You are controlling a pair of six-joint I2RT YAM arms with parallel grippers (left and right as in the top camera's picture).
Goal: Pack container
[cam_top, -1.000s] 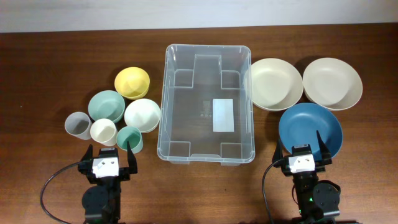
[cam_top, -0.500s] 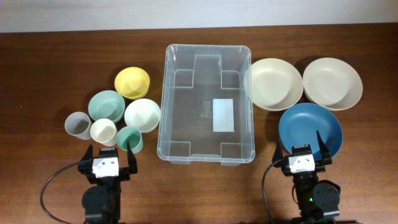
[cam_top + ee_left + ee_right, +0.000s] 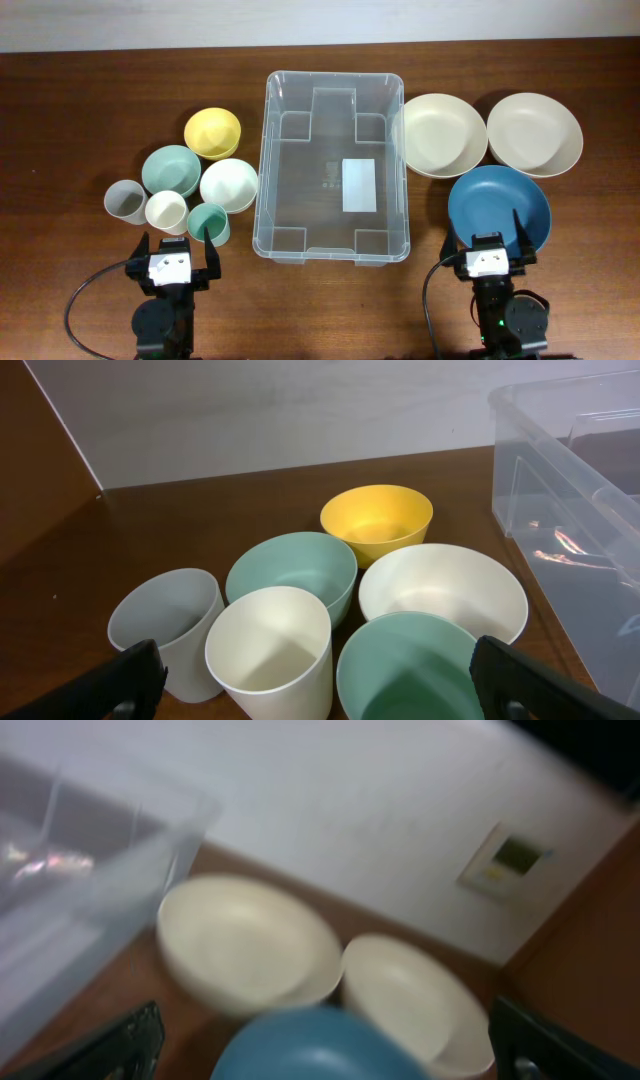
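Observation:
The clear plastic container [image 3: 334, 166] stands empty in the middle of the table, a white label on its base; its corner shows in the left wrist view [image 3: 580, 490]. My left gripper [image 3: 178, 251] is open and empty just in front of a teal cup [image 3: 209, 222] and a cream cup [image 3: 166, 211]. My right gripper [image 3: 484, 240] is open and empty at the near edge of the blue bowl [image 3: 499, 207]. The right wrist view is blurred; it shows the blue bowl [image 3: 310, 1045] between my fingers.
Left of the container: a yellow bowl [image 3: 212, 132], a teal bowl [image 3: 171, 169], a white bowl [image 3: 229, 184], a grey cup [image 3: 124, 202]. Right of it: two cream bowls [image 3: 443, 134] [image 3: 534, 133].
The right arm has shifted slightly, which blurs its wrist view. Nothing on the table has moved.

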